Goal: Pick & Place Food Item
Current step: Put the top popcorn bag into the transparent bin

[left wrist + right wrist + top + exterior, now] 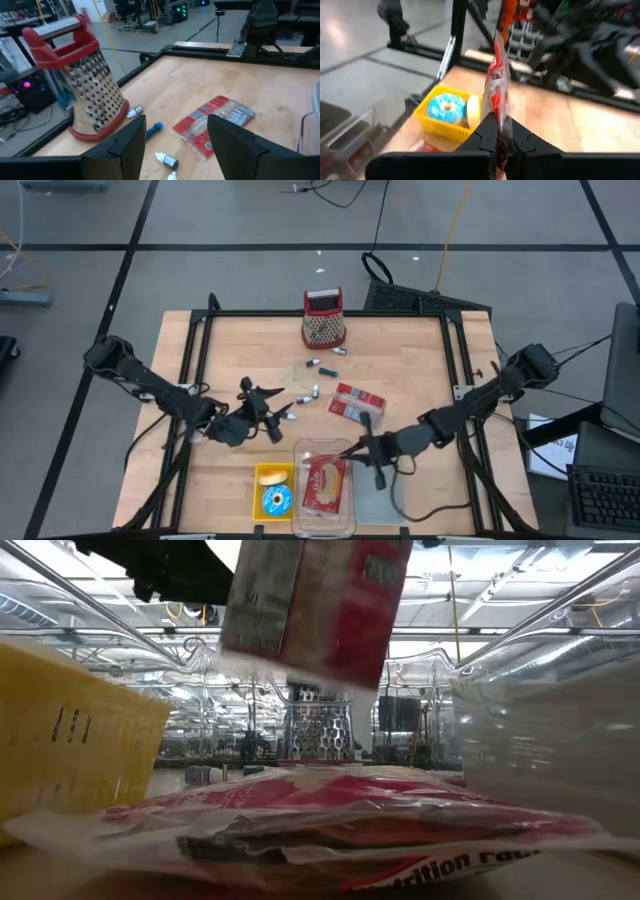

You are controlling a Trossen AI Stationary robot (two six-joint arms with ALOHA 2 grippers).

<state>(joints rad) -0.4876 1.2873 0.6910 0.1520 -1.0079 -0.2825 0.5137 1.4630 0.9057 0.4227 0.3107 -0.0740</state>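
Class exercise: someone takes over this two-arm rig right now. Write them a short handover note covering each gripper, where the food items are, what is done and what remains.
Right gripper: shut on a red snack packet, held over the clear container.
Left gripper: open, empty, above the table's left-middle, facing the grater.
Done: one red packet already lies in the clear container; the yellow basket holds a blue donut.
Left: release the held packet into the container; a second red packet is still on the table.

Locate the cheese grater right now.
High view: the cheese grater stands upright at the table's far edge, centre, beyond the small bottles.
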